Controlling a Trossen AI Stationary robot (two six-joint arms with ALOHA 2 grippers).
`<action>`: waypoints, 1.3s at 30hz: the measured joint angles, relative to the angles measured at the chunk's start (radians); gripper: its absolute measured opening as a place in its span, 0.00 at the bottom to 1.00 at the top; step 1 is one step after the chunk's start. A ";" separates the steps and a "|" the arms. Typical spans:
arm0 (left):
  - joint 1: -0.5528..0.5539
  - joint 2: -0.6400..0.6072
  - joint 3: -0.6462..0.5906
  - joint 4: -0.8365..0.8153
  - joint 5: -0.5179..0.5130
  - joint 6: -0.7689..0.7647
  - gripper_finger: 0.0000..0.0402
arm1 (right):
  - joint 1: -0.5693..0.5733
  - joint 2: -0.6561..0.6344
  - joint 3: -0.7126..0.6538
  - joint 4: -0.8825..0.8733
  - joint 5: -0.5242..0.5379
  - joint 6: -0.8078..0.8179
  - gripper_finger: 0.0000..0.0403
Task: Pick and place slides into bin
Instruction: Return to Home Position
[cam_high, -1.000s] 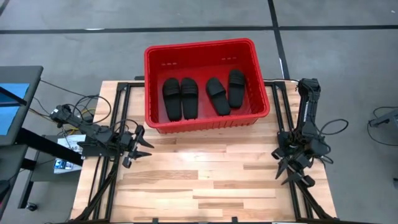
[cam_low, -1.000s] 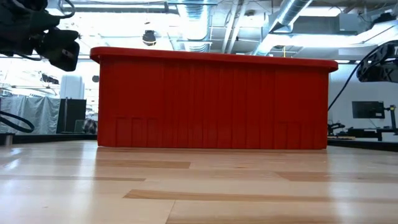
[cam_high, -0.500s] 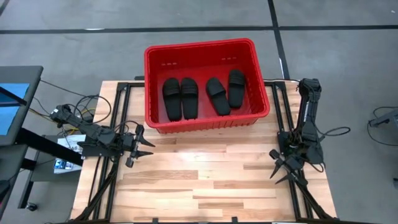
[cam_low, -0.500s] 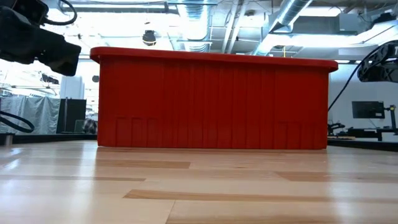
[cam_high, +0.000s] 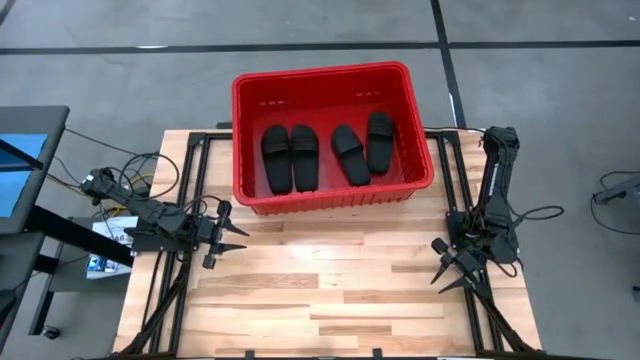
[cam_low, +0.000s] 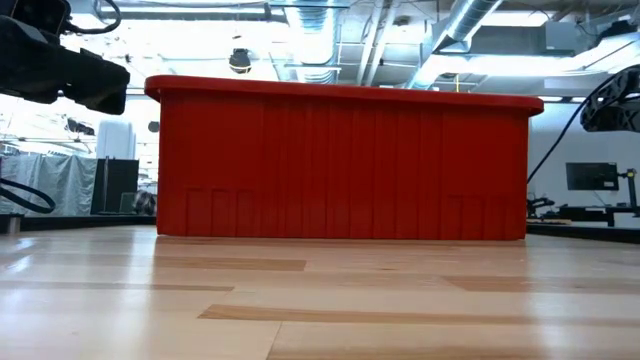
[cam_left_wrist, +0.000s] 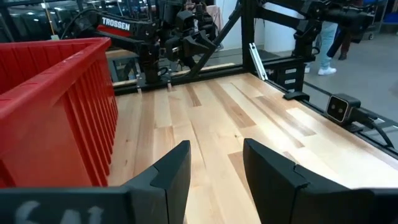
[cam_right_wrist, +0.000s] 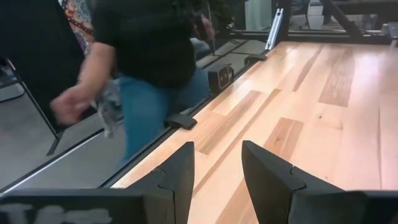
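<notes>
The red bin (cam_high: 330, 135) stands at the table's far middle; it also shows in the low view (cam_low: 340, 165) and the left wrist view (cam_left_wrist: 50, 106). Several black slides lie flat on their soles on its floor: one pair (cam_high: 289, 157) on the left, another pair (cam_high: 364, 145) on the right. My left gripper (cam_high: 228, 238) is open and empty at the table's left edge, its fingers pointing toward the right. My right gripper (cam_high: 449, 272) is open and empty at the table's right edge, near the front.
Black frame rails (cam_high: 190, 190) run along the table's left and right sides. A person (cam_right_wrist: 143, 68) stands beyond the table's near edge in the right wrist view. Bare wooden tabletop (cam_high: 330, 280) lies between the two grippers.
My right gripper has moved a little toward the table's left and turned, its fingers now pointing toward the near left. My left arm has barely shifted. The slides and the bin have stayed where they were.
</notes>
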 joint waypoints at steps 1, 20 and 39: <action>0.000 0.000 0.000 0.000 0.000 0.000 0.35 | 0.000 0.000 0.000 0.000 0.000 0.000 0.31; 0.000 0.000 -0.001 0.000 0.000 0.003 0.35 | 0.000 0.000 -0.001 0.000 0.000 0.000 0.31; 0.000 0.000 -0.001 -0.001 0.000 0.023 0.35 | 0.000 0.000 -0.001 0.000 -0.001 0.000 0.31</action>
